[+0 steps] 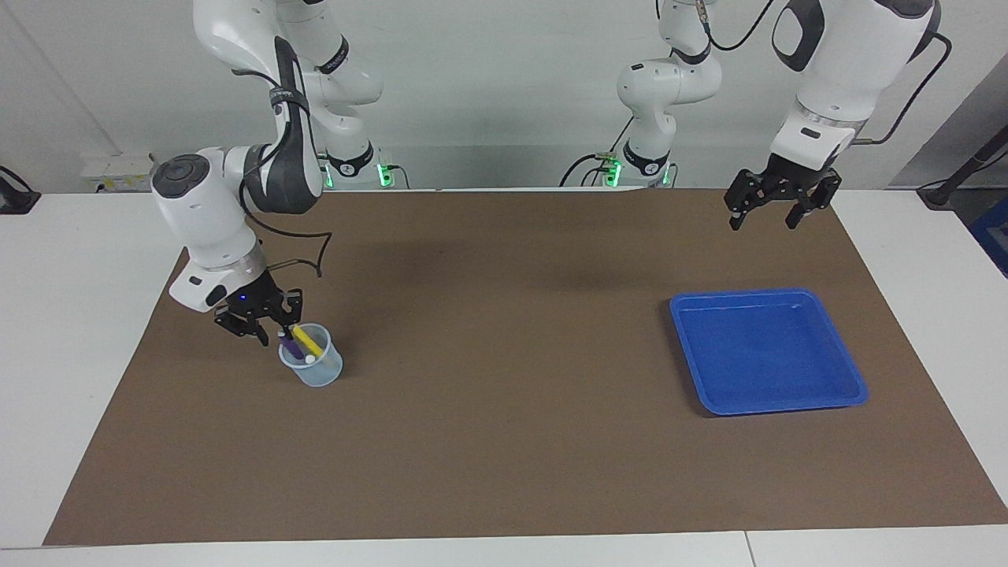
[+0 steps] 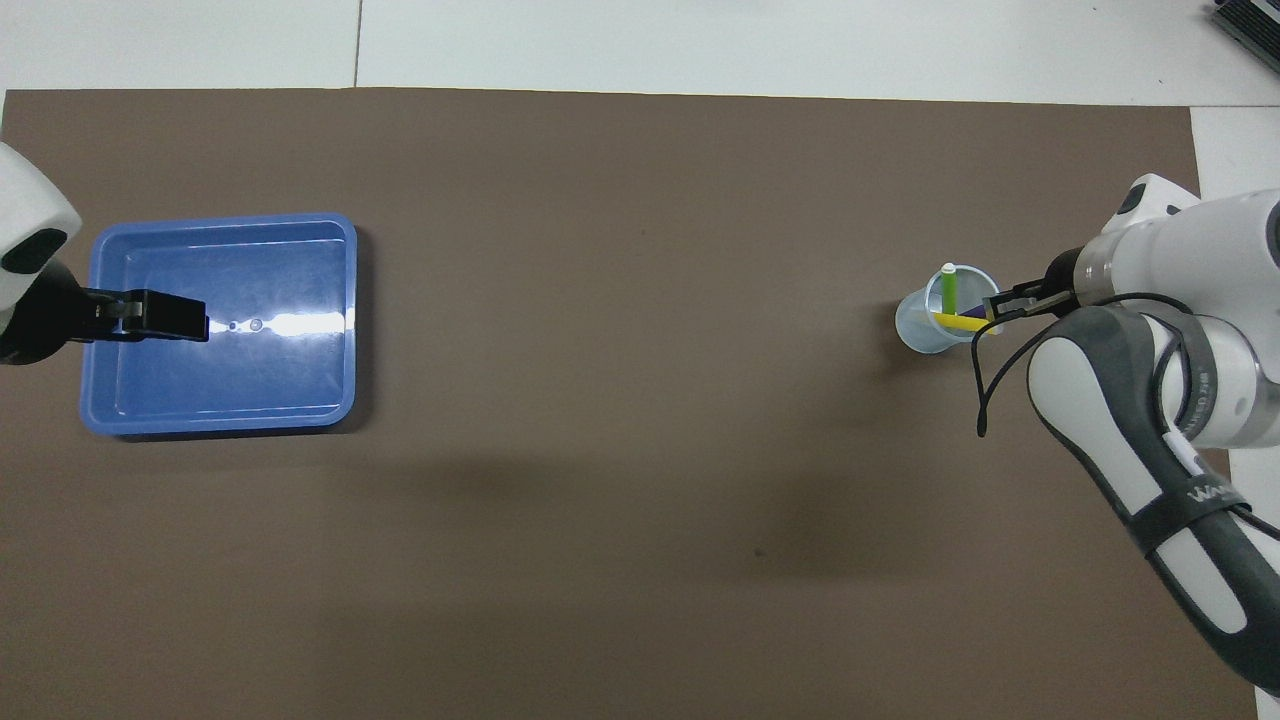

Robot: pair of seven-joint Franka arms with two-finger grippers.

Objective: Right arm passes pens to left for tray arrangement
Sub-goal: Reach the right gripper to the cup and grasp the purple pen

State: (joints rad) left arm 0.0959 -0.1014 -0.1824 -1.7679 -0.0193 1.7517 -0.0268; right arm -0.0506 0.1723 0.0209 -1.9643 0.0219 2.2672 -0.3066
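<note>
A small translucent cup [image 1: 319,372] [image 2: 915,330] stands on the mat toward the right arm's end and holds the pens. The purple pen [image 1: 288,343] and the yellow pen [image 1: 306,341] [image 2: 958,321] lean in it. The green pen [image 2: 948,291] stands upright and shows only in the overhead view. My right gripper [image 1: 277,331] [image 2: 992,308] is down at the cup's rim, part open around the purple pen's upper end. The blue tray [image 1: 768,293] [image 2: 220,395] lies empty toward the left arm's end. My left gripper [image 1: 762,224] [image 2: 170,316] waits open, raised high over the tray.
A brown mat [image 1: 504,331] covers most of the white table. Both arm bases stand at the table's robot end. A loose black cable [image 1: 303,253] hangs from the right arm's wrist above the cup.
</note>
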